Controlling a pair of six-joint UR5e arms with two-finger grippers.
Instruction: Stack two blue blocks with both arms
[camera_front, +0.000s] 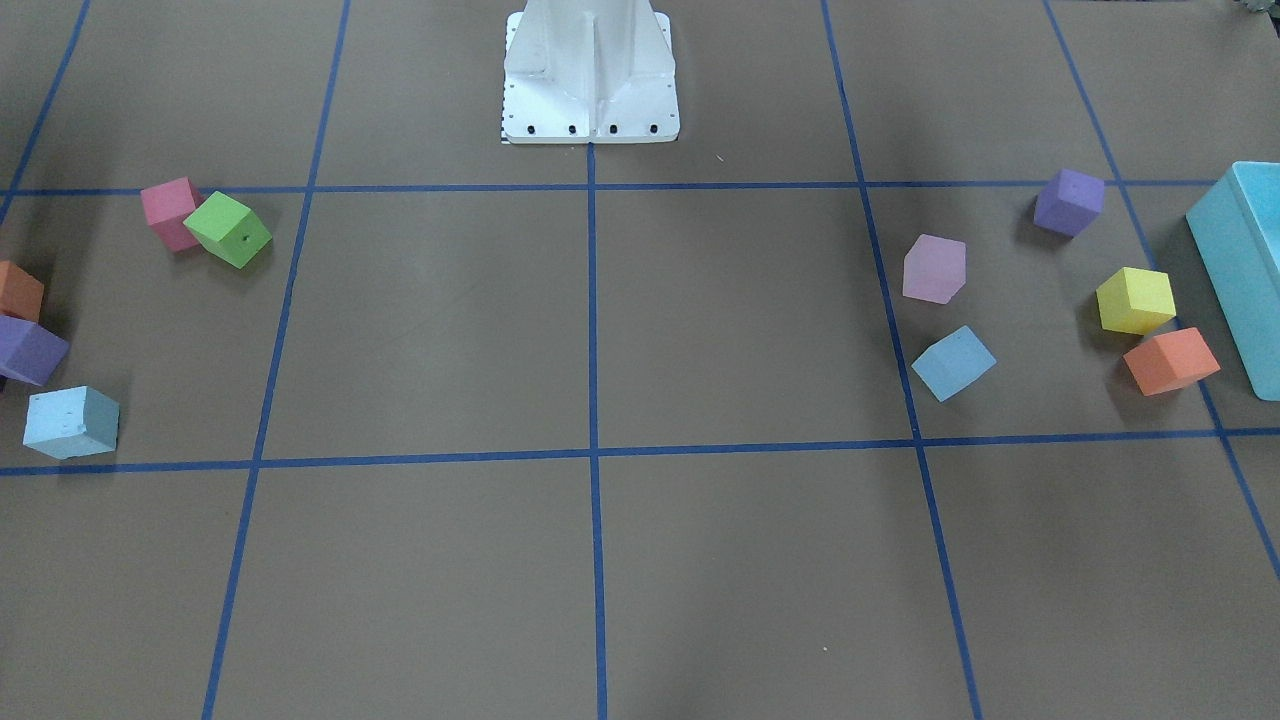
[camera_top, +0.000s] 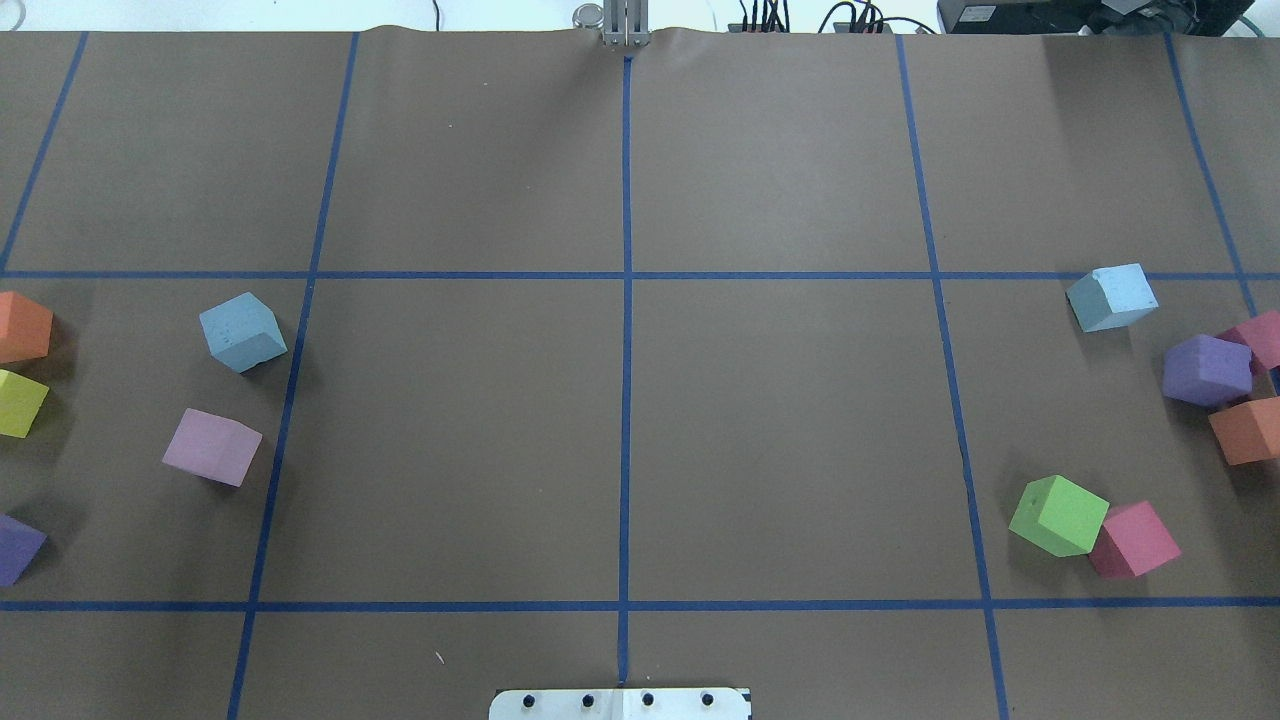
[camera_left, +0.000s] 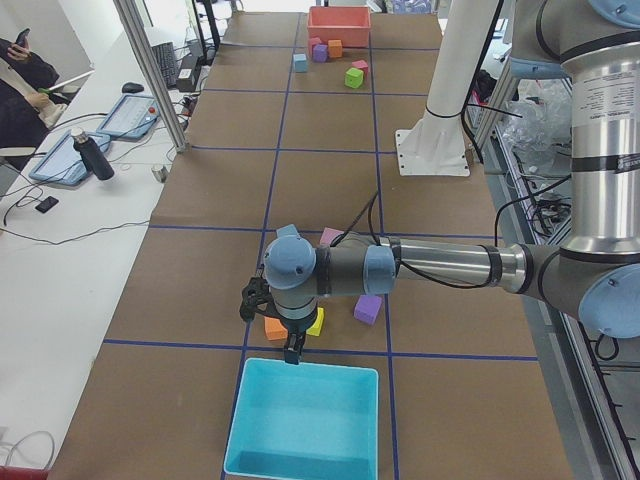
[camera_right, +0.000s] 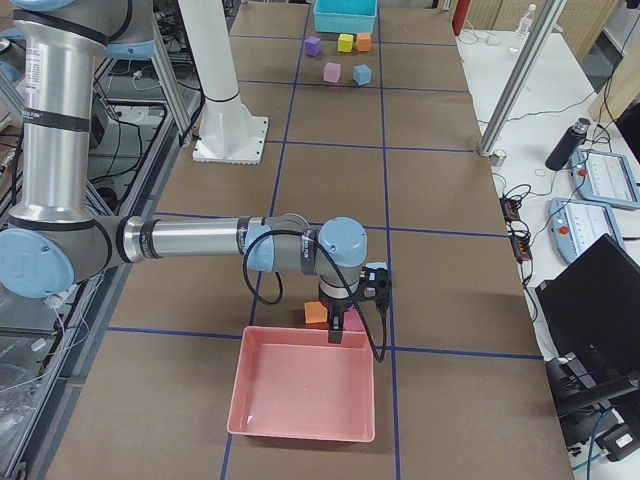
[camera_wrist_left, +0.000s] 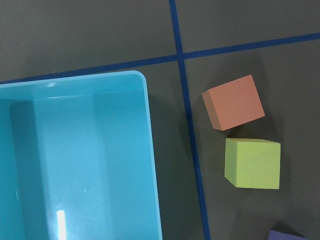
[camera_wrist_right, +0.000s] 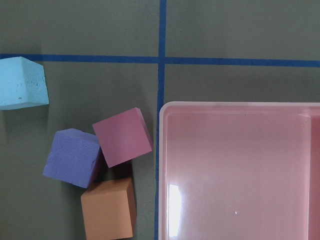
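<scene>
Surface: brown paper table ruled into squares by blue tape; white pedestal at 12 o'clock in the front-facing view.
Left gripper: hangs over the inner edge of the turquoise bin; shows only in the side view, so cannot tell how far open; holding nothing.
Left wrist view: no fingers in frame; bin at 9 o'clock, orange cube at 2 o'clock, yellow cube at 4 o'clock; no blue block.
Right gripper: hangs at the far rim of the pink bin; same limit, opening cannot be told; also holding nothing.
Right wrist view: pitted blue block at 10 o'clock, apart from the purple cube and magenta cube.
Plain blue block: at 9 o'clock from the table's centre overhead, alone, lilac cube at 6 o'clock from it, apart.
Pitted block overhead: at 3 o'clock, well apart from its twin.
Handling, judged: foam, so probably light, soft, matte and not slippery; likely dents under a hard squeeze.
Hold, judged: two opposite flat faces at mid-height, jaws turned to match each block's skew to the tape lines, light pressure.
</scene>
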